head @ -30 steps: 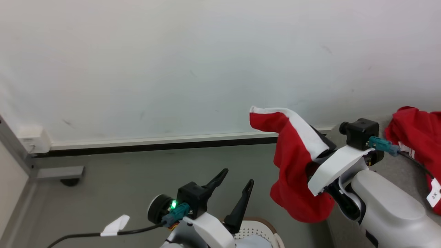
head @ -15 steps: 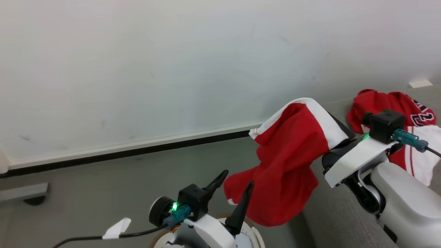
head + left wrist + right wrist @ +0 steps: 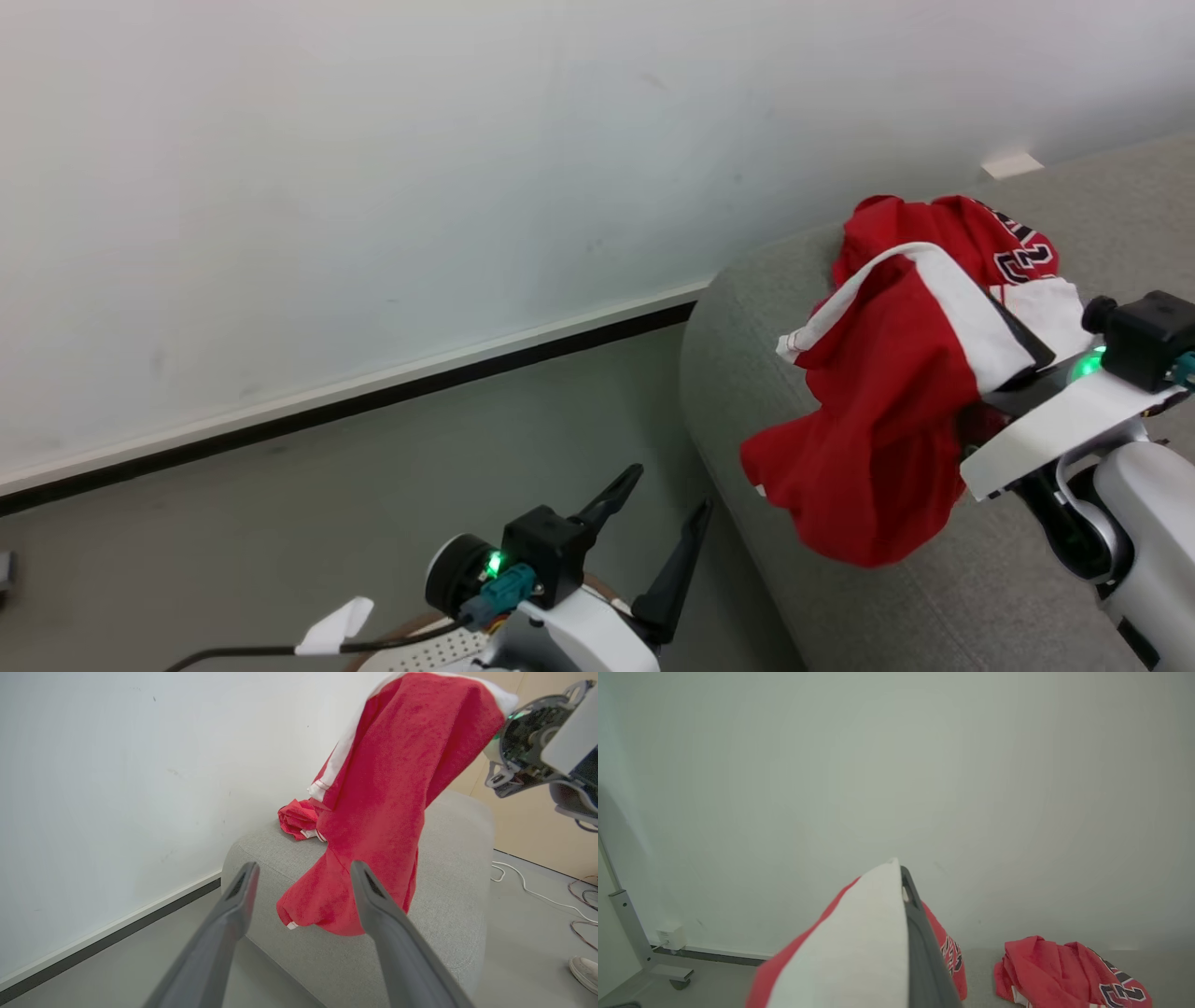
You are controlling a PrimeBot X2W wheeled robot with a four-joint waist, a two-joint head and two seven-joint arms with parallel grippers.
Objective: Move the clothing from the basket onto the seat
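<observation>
My right gripper (image 3: pixel 1013 336) is shut on a red garment with a white stripe (image 3: pixel 868 439), which drapes over its fingers and hangs above the near end of the grey seat (image 3: pixel 747 373). The left wrist view shows that garment (image 3: pixel 387 788) dangling in front of the seat (image 3: pixel 448 868). The right wrist view has its white panel (image 3: pixel 859 952) lying over the shut gripper (image 3: pixel 903 882). Another red garment with printed numbers (image 3: pixel 943 229) lies crumpled on the seat by the wall. My left gripper (image 3: pixel 670 487) stands open and empty above the basket (image 3: pixel 425 647), whose rim peeks in at the bottom edge.
A white wall with a dark baseboard (image 3: pixel 373 397) runs behind the grey floor. Cables (image 3: pixel 528 886) and a white shoe (image 3: pixel 584 970) lie on the floor beyond the seat. A metal frame foot on a caster (image 3: pixel 668 975) stands by the wall.
The head camera has swung right, bringing the seat into view. My right gripper has carried the red garment from over the floor to over the seat's near end. The left gripper stays open.
</observation>
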